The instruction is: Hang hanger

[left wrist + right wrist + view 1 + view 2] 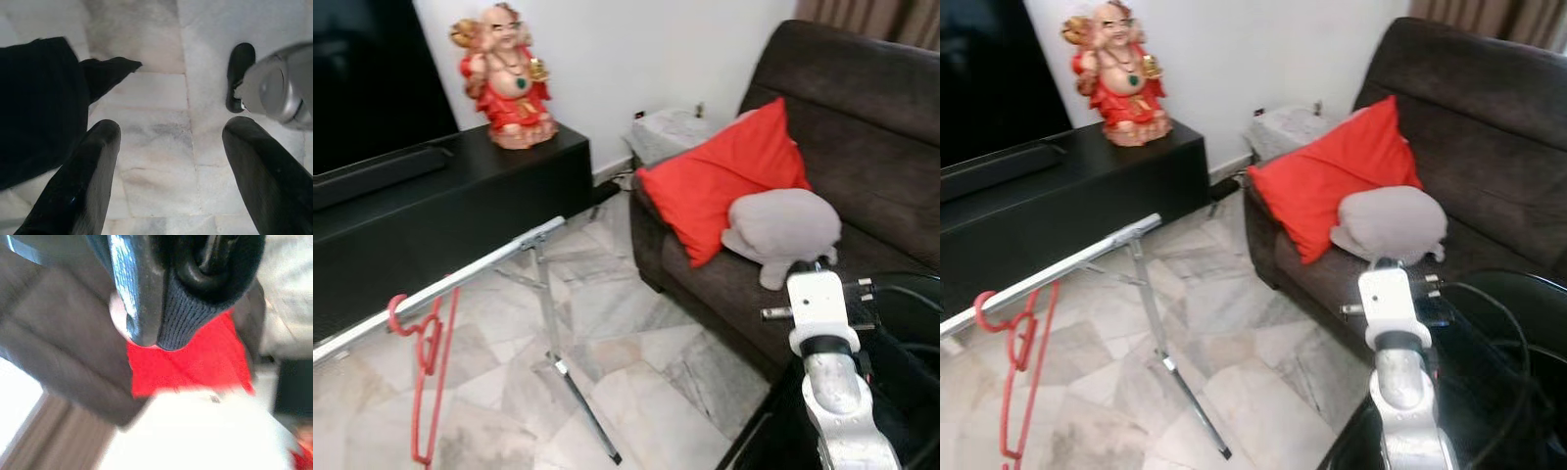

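On the rail (460,279) hangs the red hanger (426,377) — well apart from the right arm (832,382).

Open floor (636,352) lies at 12 o'clock. A sofa (862,147) blocks 2 o'clock; a rail (460,277) with stand crosses 10 o'clock.

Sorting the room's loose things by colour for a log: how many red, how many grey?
Red: 3 (hanger, cushion, figurine)
Grey: 1 (cushion)
Total: 4
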Tool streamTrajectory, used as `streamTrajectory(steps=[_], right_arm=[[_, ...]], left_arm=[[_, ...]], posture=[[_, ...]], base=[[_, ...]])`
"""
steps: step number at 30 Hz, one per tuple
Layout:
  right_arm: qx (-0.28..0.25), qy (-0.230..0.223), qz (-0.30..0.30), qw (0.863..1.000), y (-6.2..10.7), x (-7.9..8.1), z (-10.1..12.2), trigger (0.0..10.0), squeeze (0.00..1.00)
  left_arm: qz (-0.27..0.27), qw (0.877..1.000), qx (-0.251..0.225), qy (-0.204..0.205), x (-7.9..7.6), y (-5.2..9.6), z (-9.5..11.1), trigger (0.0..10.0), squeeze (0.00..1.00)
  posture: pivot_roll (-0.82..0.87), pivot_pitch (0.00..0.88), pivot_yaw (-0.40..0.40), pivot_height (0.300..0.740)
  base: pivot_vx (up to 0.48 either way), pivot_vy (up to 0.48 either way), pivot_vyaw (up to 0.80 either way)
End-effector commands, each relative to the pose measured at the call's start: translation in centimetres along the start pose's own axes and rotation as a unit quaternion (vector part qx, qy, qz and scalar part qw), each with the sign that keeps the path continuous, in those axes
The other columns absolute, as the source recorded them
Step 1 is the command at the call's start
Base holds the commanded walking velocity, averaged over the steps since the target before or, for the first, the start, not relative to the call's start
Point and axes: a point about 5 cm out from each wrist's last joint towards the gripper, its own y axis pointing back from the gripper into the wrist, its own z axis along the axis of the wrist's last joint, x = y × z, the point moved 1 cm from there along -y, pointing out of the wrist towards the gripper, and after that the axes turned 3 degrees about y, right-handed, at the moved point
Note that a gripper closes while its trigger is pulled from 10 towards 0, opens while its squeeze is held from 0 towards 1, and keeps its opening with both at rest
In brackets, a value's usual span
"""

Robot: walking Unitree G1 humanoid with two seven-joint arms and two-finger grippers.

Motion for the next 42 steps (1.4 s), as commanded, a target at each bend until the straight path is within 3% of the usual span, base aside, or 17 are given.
streamTrajectory(steps=[1, 4, 12, 15, 17, 20, 24, 28, 32, 42], right_arm=[[-0.067, 0.000, 0.009, 0.998, -0.3, 0.3, 2.9, 10.0, 0.00], [-0.128, -0.009, 0.043, 0.991, -0.6, 1.8, 6.0, 10.0, 0.00], [-0.204, -0.032, 0.112, 0.972, -0.1, 4.6, 9.4, 10.0, 0.00], [-0.253, -0.074, 0.208, 0.942, 1.5, 7.2, 11.7, 10.0, 0.00], [-0.258, -0.081, 0.227, 0.935, 1.8, 7.6, 12.0, 10.0, 0.00], [-0.251, -0.098, 0.320, 0.908, 3.6, 9.8, 11.5, 10.0, 0.00], [-0.230, -0.093, 0.340, 0.907, 4.0, 10.6, 10.3, 10.0, 0.00], [-0.183, -0.107, 0.329, 0.920, 3.7, 10.6, 8.4, 10.0, 0.00], [-0.089, -0.098, 0.279, 0.951, 2.4, 9.7, 4.5, 10.0, 0.00], [-0.050, -0.120, 0.245, 0.961, 1.6, 9.4, 3.3, 10.0, 0.00]], left_arm=[[0.003, 1.000, 0.001, 0.006, 0.2, 0.0, 0.0, 10.0, 0.00], [0.002, 1.000, 0.000, 0.004, 0.3, 0.0, 0.2, 10.0, 0.00], [0.003, 1.000, -0.003, 0.003, 0.4, -0.1, 0.4, 10.0, 0.00], [0.004, 1.000, -0.004, 0.003, 0.5, -0.1, 0.5, 10.0, 0.00], [0.005, 1.000, -0.004, 0.004, 0.5, -0.1, 0.5, 10.0, 0.00], [0.005, 1.000, -0.005, 0.003, 0.6, -0.1, 0.6, 10.0, 0.00], [0.004, 1.000, -0.005, 0.002, 0.6, -0.1, 0.6, 10.0, 0.00], [0.003, 1.000, -0.006, 0.001, 0.6, -0.1, 0.7, 10.0, 0.00], [0.004, 1.000, -0.007, -0.001, 0.8, -0.1, 0.8, 10.0, 0.00], [0.016, 1.000, -0.009, 0.004, 1.2, -0.1, 0.8, 10.0, 0.00]], posture=[[-0.02, 0.000, 0.021, 0.740], [-0.02, 0.000, 0.027, 0.740], [-0.01, 0.000, 0.030, 0.740], [0.00, 0.000, 0.030, 0.740], [0.00, 0.000, 0.030, 0.740], [0.00, 0.000, 0.031, 0.740], [0.00, 0.000, 0.031, 0.740], [0.00, 0.000, 0.031, 0.740], [0.01, 0.000, 0.035, 0.740], [0.03, 0.000, 0.040, 0.740]], base=[[0.000, 0.000, 0.80], [0.000, 0.000, 0.80], [0.000, 0.000, 0.80], [0.000, 0.000, 0.80], [0.000, 0.000, 0.80], [0.000, 0.000, 0.36], [0.000, 0.000, 0.00], [0.000, 0.000, 0.00], [0.000, 0.000, 0.00], [0.000, 0.000, 0.00]])
